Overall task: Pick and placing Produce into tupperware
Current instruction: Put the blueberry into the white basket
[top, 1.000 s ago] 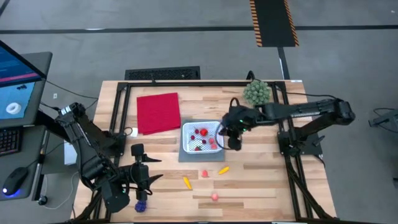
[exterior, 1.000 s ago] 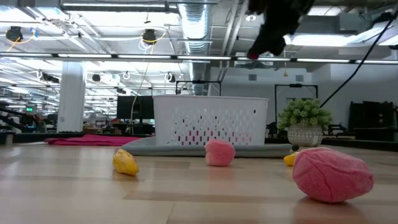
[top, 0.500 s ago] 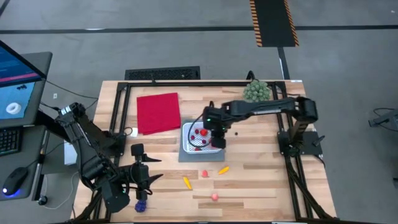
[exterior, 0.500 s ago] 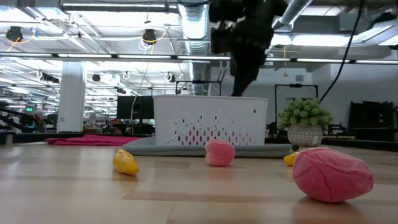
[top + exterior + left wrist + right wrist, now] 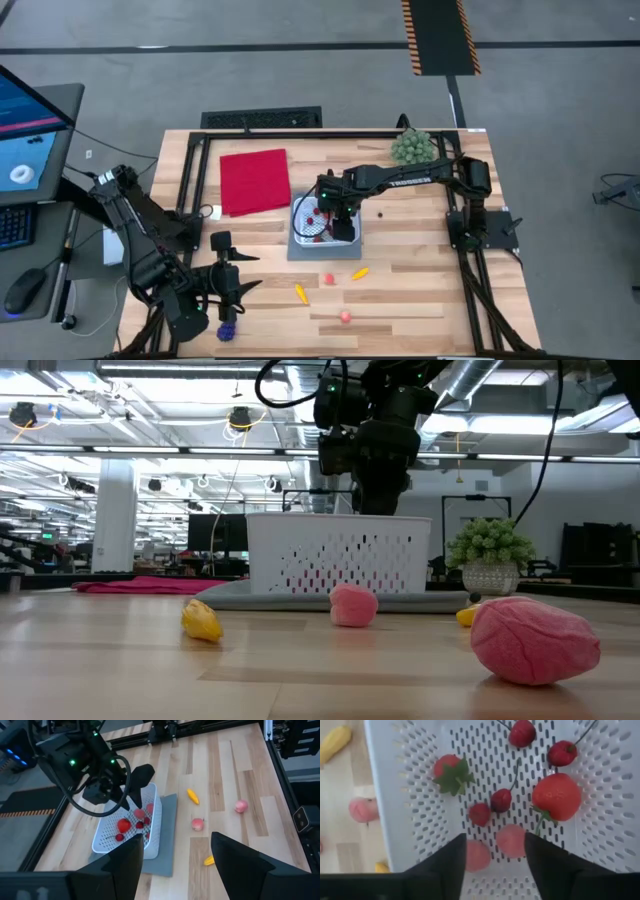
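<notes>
1. My right arm reached across the counter (image 5: 420,290), wrist bent down, right gripper (image 5: 341,222) hanging over the tupperware (image 5: 303,232), jaws released and empty.
2. The tupperware sat mid-counter on a grey mat (image 5: 300,251), holding red and pink produce (image 5: 556,795).
3. More produce (image 5: 328,278) lay at 6 o'clock from it.
4. My left gripper (image 5: 226,287) waited at 8 o'clock, jaws released.
</notes>
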You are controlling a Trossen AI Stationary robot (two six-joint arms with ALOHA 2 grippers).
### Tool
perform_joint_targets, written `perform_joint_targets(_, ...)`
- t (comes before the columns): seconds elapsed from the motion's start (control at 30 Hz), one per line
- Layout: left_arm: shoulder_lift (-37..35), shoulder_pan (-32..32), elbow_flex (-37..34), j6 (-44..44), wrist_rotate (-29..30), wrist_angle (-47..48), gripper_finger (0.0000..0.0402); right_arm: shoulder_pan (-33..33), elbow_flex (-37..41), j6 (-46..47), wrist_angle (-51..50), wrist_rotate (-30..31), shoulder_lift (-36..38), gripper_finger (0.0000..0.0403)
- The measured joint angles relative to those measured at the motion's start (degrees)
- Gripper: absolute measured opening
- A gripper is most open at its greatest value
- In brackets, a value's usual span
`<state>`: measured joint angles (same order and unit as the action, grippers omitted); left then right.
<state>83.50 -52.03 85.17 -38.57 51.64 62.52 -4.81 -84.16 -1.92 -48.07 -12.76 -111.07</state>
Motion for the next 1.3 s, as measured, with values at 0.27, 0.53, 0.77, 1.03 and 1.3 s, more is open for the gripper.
perform_joint_targets(0.27,0.0,-0.05,0.0,0.0,0.04,0.15,0.0224,-0.1,-0.06,-0.01,-1.46,-0.51,4.84,0.0274)
perform_joint_targets(0.53,0.0,-0.07,0.0,-0.83,0.02,0.15,0.0224,-0.08,0.02,1.74,-7.26,4.5,11.88,0.0275)
perform_joint_targets(0.77,0.0,-0.09,0.0,-1.11,-0.03,0.15,0.0223,-0.32,0.02,3.42,-13.32,7.03,13.8,0.0275)
perform_joint_targets(1.03,0.0,-0.25,0.0,-1.25,-0.22,0.15,0.0223,-1.93,6.22,5.18,-17.3,8.58,14.14,0.0264)
perform_joint_targets(1.3,0.02,-0.35,0.0,-1.25,-0.16,0.15,0.0223,-6.23,17.28,3.57,-8.05,8.11,17.6,0.0246)
